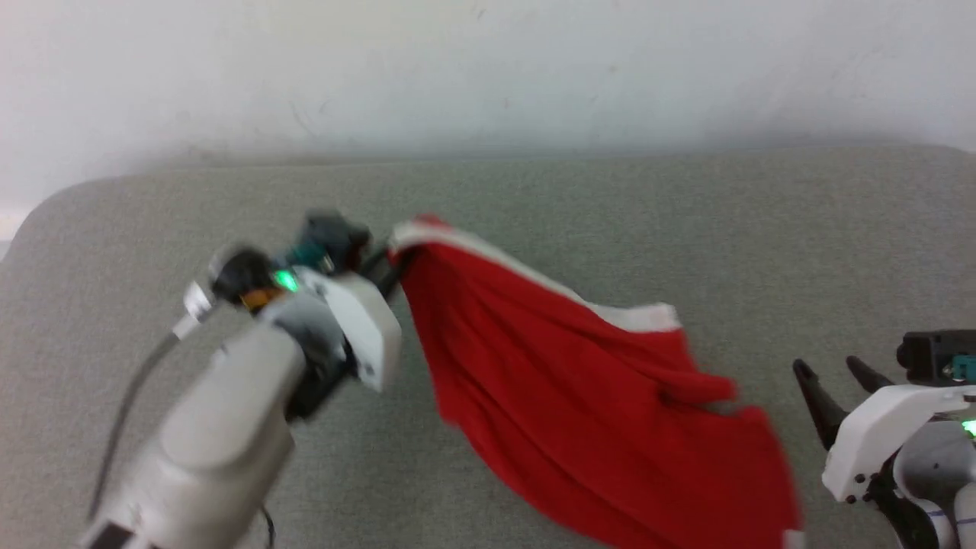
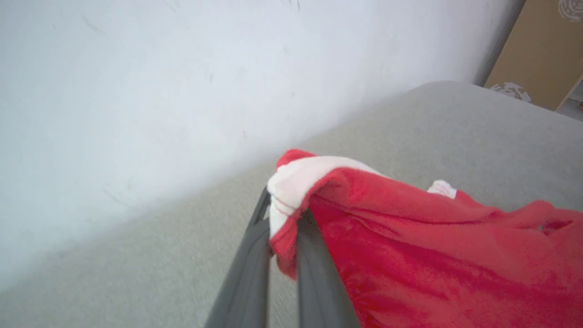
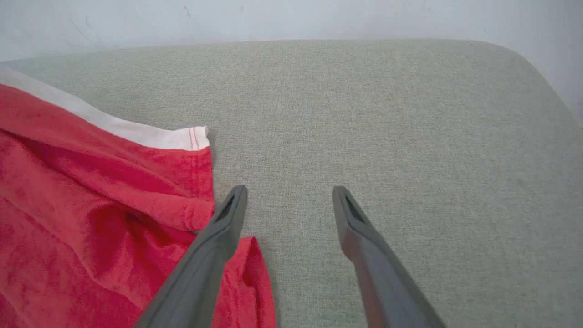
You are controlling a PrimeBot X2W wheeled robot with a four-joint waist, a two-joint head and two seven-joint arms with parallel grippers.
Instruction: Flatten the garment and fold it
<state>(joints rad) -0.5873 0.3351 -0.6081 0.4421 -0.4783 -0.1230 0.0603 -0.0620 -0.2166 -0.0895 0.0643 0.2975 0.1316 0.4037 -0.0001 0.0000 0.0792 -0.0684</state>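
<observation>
Shorts — red, white trim; one trimmed corner is lifted, the rest drapes toward 5 o'clock onto the grey surface. Left tool — fingers together, clamped on that corner at the shorts' 10 o'clock. Right tool: fingers apart, holding nothing, just beside the shorts at 3 o'clock.

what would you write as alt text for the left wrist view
The left gripper is shut on a white-trimmed corner of the red garment, which trails off to the right over a grey fabric surface. A plain white wall stands behind.
</observation>
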